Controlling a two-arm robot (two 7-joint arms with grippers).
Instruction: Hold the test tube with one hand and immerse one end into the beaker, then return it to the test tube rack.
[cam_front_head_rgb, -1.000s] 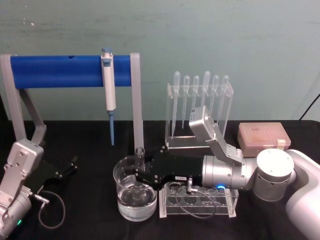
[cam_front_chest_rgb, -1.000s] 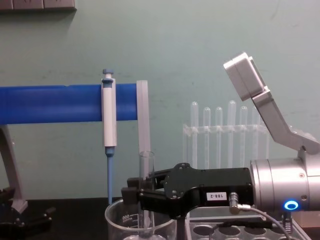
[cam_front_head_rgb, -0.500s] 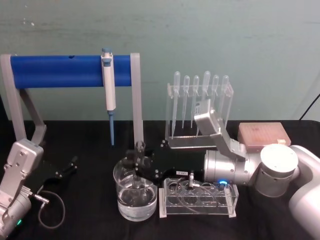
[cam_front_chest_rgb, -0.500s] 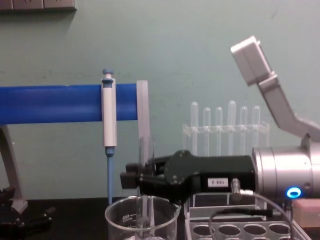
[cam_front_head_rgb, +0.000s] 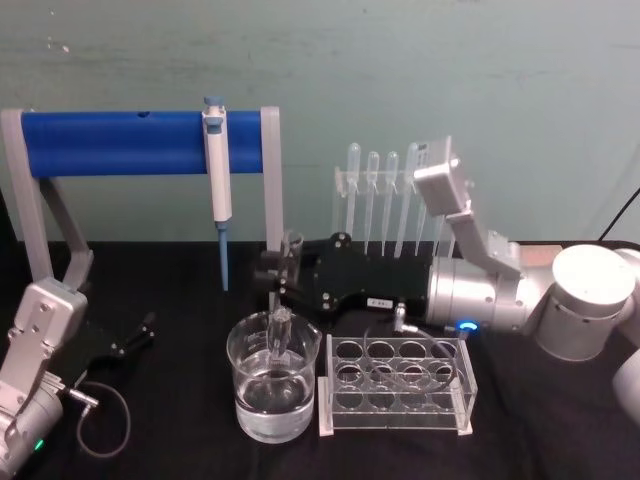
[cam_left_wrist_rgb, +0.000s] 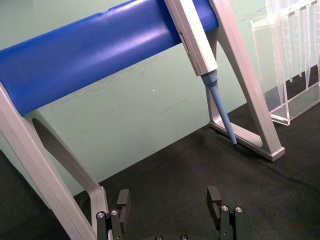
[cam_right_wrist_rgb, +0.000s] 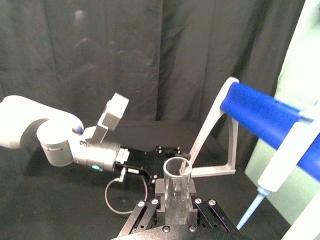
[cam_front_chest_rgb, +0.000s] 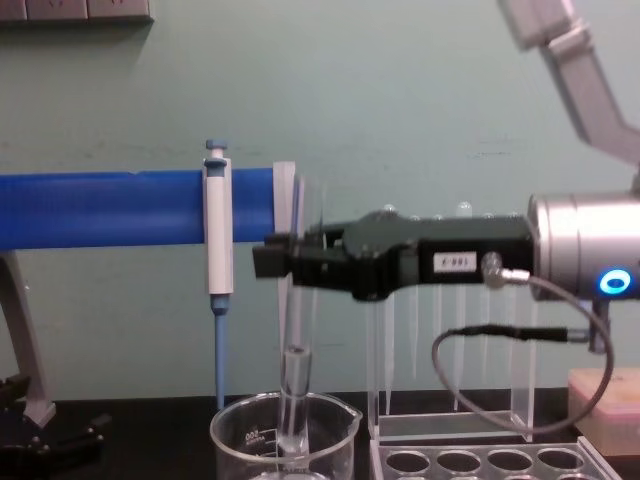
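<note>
Chest view: test tube (cam_front_chest_rgb: 297, 380) vertical, rim up.

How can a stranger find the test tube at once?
In front of the blue stand, by its right leg, sits the beaker. The test tube stands upright in it, held near its top by the right gripper. Unlike the thin pipettes behind, it is wider and open-topped.

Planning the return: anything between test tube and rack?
Yes. The right gripper holds the test tube with its lower end inside the beaker, so the beaker's wall stands between it and the rack beside it.
</note>
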